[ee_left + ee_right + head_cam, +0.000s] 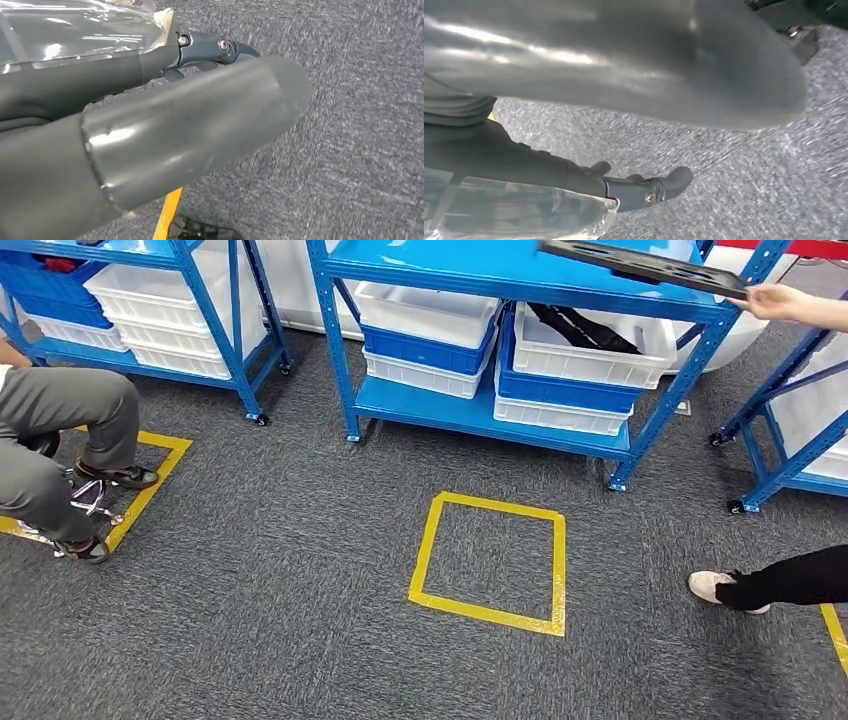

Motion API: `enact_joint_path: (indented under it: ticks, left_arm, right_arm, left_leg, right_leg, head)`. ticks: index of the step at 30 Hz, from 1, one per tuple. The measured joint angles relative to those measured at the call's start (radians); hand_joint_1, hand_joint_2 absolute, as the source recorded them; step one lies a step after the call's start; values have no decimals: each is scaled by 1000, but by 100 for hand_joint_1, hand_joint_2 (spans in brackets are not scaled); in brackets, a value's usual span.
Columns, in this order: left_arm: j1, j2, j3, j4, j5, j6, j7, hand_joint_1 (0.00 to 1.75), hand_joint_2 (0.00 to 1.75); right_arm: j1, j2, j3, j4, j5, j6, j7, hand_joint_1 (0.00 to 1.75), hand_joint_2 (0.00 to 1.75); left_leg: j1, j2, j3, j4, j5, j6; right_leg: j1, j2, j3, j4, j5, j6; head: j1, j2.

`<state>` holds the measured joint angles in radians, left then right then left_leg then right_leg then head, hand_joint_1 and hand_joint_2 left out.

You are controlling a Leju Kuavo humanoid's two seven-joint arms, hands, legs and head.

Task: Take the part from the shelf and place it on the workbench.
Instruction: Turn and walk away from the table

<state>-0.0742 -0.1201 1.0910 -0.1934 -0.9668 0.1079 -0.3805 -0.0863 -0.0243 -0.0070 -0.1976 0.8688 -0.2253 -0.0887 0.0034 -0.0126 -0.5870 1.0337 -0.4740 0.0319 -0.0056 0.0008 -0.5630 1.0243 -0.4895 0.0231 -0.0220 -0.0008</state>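
Head view: a blue shelf (520, 280) stands across the top of the scene on grey carpet (280, 590), its lower level carrying stacked white and blue bins (430, 340); one white bin (590, 345) on the right holds a dark object that cannot be identified. A long, flat black part (645, 265) lies tilted over the shelf's top surface near its right end, and a person's hand (775, 302) reaching in from the right touches or holds its far end; which of the two cannot be told. The same person's leg and light shoe (715, 587) enter at the right edge. A square outlined in yellow tape (490, 562) marks the carpet in front of the shelf. At the left, a seated person in grey trousers (55, 430) rests their feet inside a second yellow outline, beside another blue shelf (215, 330) with white bins. Left wrist view: the left hand (200, 115) hangs above the carpet, thick grey thumb extended, darker fingers (215, 50) straight, nothing held, fingers apart. Right wrist view: the right hand (659, 90) likewise hangs over carpet, thumb and dark fingers (644, 192) extended and separated, grasping nothing.
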Motion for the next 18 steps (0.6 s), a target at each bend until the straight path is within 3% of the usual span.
enact_joint_path:
  ticks: [2,10,13,16,18]
  left_arm:
    - [0,0,0,0,-4,1,2,0,0]
    - [0,2,0,0,-9,3,12,0,0]
    - [-1,4,-1,0,-15,3,12,0,0]
    - [-2,2,-1,0,-19,2,14,0,0]
    - [-4,1,-1,0,-19,1,16,0,0]
  right_arm:
    - [3,0,0,0,6,-5,0,0,0]
    - [8,-1,-6,0,-7,-8,22,0,0]
    - [8,0,-21,0,-27,-6,27,0,0]
    - [9,-1,-34,0,-35,-5,28,0,0]
    - [10,-2,-39,0,-35,-1,30,0,0]
  left_leg:
    - [3,2,1,-3,4,6]
    - [5,3,15,-18,4,5]
    - [3,3,20,-26,2,8]
    - [13,13,72,-106,29,28]
    - [19,26,99,-140,41,30]
  right_leg:
    - [-1,1,4,-2,3,-3]
    - [0,2,9,-2,-2,-9]
    - [-8,4,15,-14,1,-6]
    - [-1,5,19,-12,-3,-4]
    - [-5,4,-25,74,-37,-4]
  head:
    - [0,0]
    - [0,0]
    - [-1,0]
    - [1,0]
    - [5,0]
